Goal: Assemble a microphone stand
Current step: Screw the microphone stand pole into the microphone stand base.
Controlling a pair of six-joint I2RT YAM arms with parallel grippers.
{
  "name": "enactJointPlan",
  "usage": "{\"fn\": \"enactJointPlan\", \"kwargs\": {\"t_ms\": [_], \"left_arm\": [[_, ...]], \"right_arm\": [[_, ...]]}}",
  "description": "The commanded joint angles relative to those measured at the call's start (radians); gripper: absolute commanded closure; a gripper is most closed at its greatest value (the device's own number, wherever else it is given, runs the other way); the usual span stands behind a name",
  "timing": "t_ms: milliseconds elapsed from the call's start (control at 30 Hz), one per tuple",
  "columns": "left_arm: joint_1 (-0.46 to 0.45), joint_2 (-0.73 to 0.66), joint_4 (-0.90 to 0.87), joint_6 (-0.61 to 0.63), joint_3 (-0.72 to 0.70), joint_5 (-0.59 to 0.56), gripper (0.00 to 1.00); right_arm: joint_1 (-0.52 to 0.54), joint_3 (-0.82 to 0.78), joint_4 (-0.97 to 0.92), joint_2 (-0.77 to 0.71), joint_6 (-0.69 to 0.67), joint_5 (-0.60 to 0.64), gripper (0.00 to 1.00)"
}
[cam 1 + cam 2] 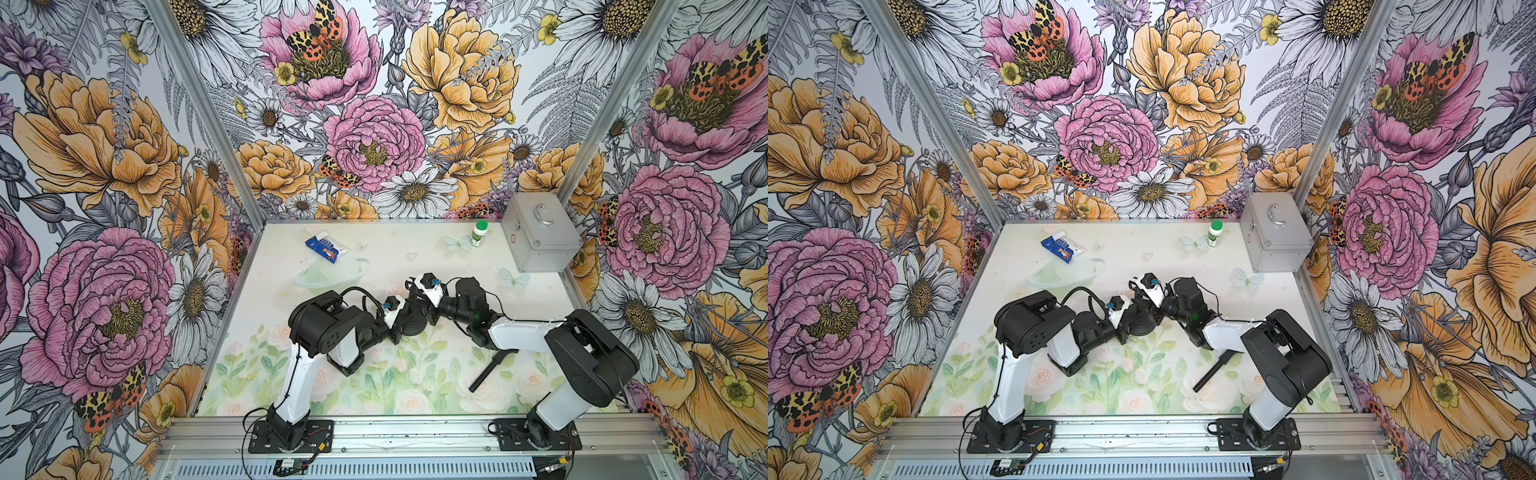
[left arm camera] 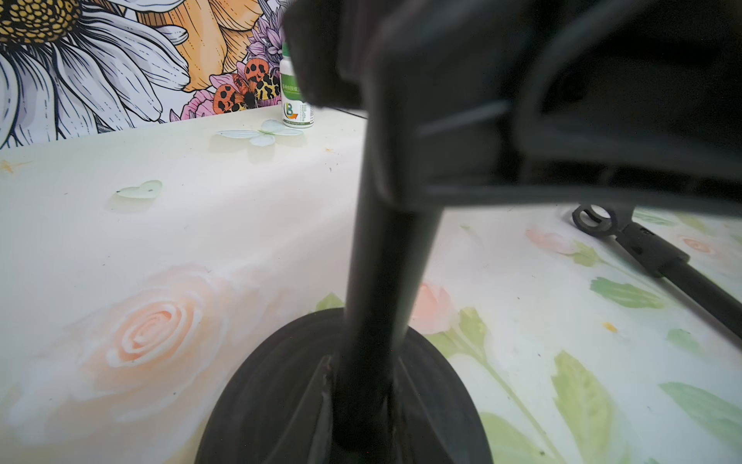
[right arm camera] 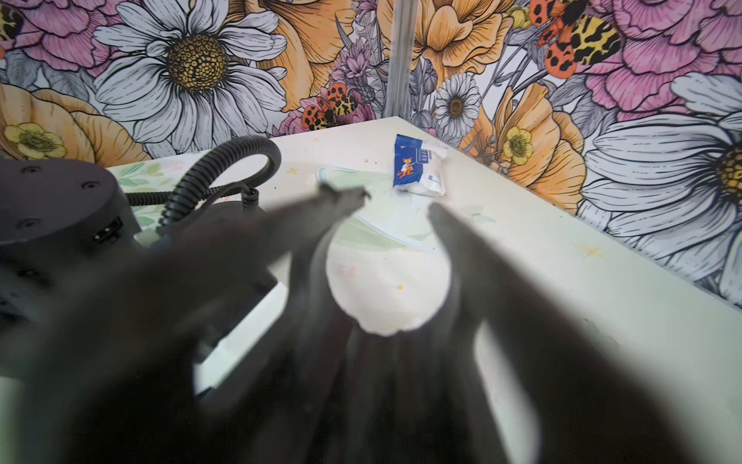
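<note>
Clamps left pincer [image 1: 400, 330] on pole [image 2: 385, 261], base [image 2: 281, 401] directly below, to keep it upright for seating clip [image 3: 309, 277] on top, straddles clip with right pincer [image 3: 395, 205], fingers [image 3: 482, 261] apart, cannot tell whether gripping.

The left arm [image 1: 299, 374] rises from its mount [image 1: 291, 434] at the near edge, folds at a raised elbow [image 1: 320, 324] and reaches toward the middle, with the forearm angled down. The left tool [image 1: 403, 326] sits low, its jaws drawn almost together; both top views hide its fingertips. The right arm [image 1: 523, 332] leans in from the opposite side, its forearm stretched toward the middle and its wrist [image 1: 465, 299] rolled so the white camera housing [image 1: 432, 289] faces up. The right tool [image 3: 395, 207] points toward the left one from just beyond it, and the two nearly meet. Its fingers [image 3: 341, 201] stand parted, with a clear gap between the tips.
</note>
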Motion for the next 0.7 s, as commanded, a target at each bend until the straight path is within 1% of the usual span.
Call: {"fn": "enactJointPlan", "kwargs": {"t_ms": [0, 167, 267, 367, 500, 667], "left_arm": [[-0.013, 0.028, -0.053, 0.001, -0.026, 0.011, 0.76], [-0.014, 0.028, -0.053, 0.002, -0.024, 0.012, 0.76], [-0.013, 0.030, -0.053, 0.001, -0.023, 0.014, 0.76], [-0.013, 0.030, -0.053, 0.001, -0.022, 0.014, 0.76], [-0.012, 0.033, -0.053, 0.001, -0.020, 0.016, 0.76], [-0.012, 0.032, -0.054, -0.002, -0.019, 0.015, 0.76]], "right_arm": [[-0.078, 0.056, -0.163, 0.010, -0.131, -0.312, 0.60], [-0.136, 0.164, -0.332, 0.036, -0.212, -0.487, 0.59], [-0.147, 0.231, -0.456, 0.065, -0.292, -0.547, 0.59], [-0.147, 0.316, -0.626, 0.114, -0.408, -0.604, 0.59], [-0.144, 0.365, -0.636, 0.179, -0.417, -0.663, 0.59], [-0.140, 0.398, -0.636, 0.207, -0.418, -0.697, 0.61]]}}
